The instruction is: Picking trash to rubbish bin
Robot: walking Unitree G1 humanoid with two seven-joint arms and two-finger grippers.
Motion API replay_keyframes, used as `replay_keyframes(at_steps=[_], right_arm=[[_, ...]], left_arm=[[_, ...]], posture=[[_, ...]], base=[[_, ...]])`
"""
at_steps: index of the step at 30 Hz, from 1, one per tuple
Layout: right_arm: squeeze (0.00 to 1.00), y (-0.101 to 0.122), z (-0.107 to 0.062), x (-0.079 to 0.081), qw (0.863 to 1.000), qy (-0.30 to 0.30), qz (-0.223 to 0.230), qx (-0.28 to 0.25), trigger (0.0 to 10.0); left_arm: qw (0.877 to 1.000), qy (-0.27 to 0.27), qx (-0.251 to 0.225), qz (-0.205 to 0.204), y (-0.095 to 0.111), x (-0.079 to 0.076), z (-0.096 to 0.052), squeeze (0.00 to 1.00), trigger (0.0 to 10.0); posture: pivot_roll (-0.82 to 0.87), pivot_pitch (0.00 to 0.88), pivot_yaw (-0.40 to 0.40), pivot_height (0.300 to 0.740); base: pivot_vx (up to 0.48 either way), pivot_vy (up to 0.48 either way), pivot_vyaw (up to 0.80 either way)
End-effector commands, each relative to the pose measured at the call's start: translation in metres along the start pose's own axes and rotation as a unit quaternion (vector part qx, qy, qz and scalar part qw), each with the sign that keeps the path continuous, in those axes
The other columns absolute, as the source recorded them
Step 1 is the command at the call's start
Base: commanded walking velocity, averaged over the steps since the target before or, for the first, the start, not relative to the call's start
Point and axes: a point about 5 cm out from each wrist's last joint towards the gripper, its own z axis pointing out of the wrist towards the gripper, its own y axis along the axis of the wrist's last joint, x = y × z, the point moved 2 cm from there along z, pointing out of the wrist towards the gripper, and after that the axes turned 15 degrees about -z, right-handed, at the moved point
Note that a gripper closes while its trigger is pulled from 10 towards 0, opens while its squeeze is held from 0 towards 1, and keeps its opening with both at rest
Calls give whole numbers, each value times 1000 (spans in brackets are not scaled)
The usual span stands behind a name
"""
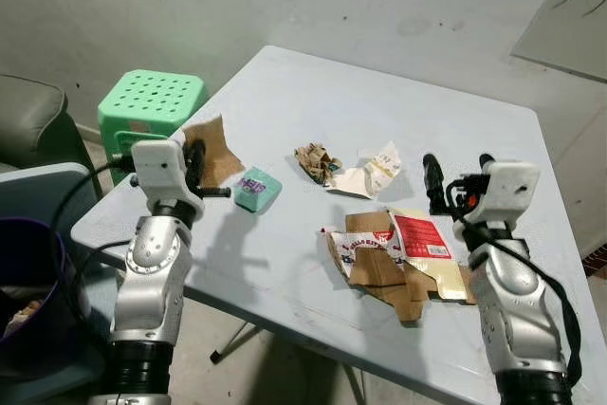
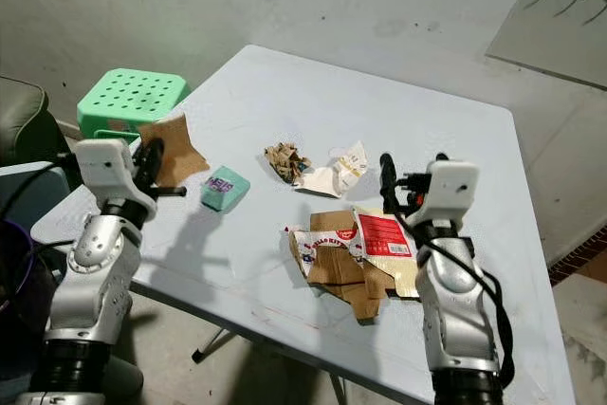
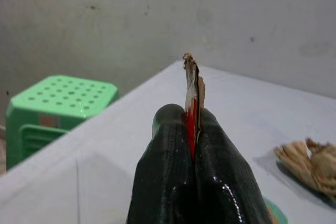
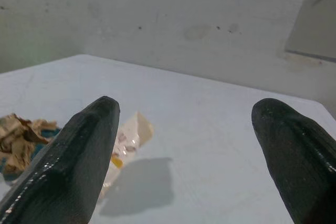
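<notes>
My left gripper (image 1: 197, 156) is raised over the table's left edge, shut on a torn piece of brown cardboard (image 1: 216, 147). In the left wrist view the cardboard's edge (image 3: 192, 85) sticks up between the closed fingers. My right gripper (image 1: 457, 175) hovers open above the table's right part, just beyond a flattened carton with a red label (image 1: 403, 251). Between the arms on the light blue table (image 1: 285, 92) lie a small teal box (image 1: 257, 189), a crumpled brown paper (image 1: 316, 162) and a white wrapper (image 4: 126, 140). A dark purple bin (image 1: 33, 277) stands on the floor at my lower left.
A green plastic stool (image 1: 152, 101) stands beside the table's left corner. A grey seat (image 1: 28, 120) and a blue surface (image 1: 43, 187) sit further left, near the bin. A grey wall runs behind the table.
</notes>
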Motion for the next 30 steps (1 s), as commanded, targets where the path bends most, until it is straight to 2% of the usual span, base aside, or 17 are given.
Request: replay_keyframes(at_steps=[1, 11, 19, 30], right_arm=[[0, -7, -5, -3, 1000, -18, -1, 9, 10000], [0, -12, -7, 0, 999, -41, 5, 10, 10000], [0, -14, -1, 1, 999, -43, 0, 9, 10000], [0, -19, 1, 7, 999, -44, -4, 11, 10000]], left_arm=[[1000, -1, 5, -6, -5, 0, -4, 0, 10000], [1000, -3, 19, -4, -11, 6, -4, 0, 10000], [1000, -7, 17, -16, -6, 7, 5, 0, 10000], [999, -1, 28, -24, -12, 11, 14, 0, 10000]], posture=[[53, 0, -56, 740], [37, 0, -29, 740], [40, 0, -22, 740], [31, 0, 13, 740]], base=[[0, 0, 0], [0, 0, 0], [0, 0, 0], [0, 0, 0]])
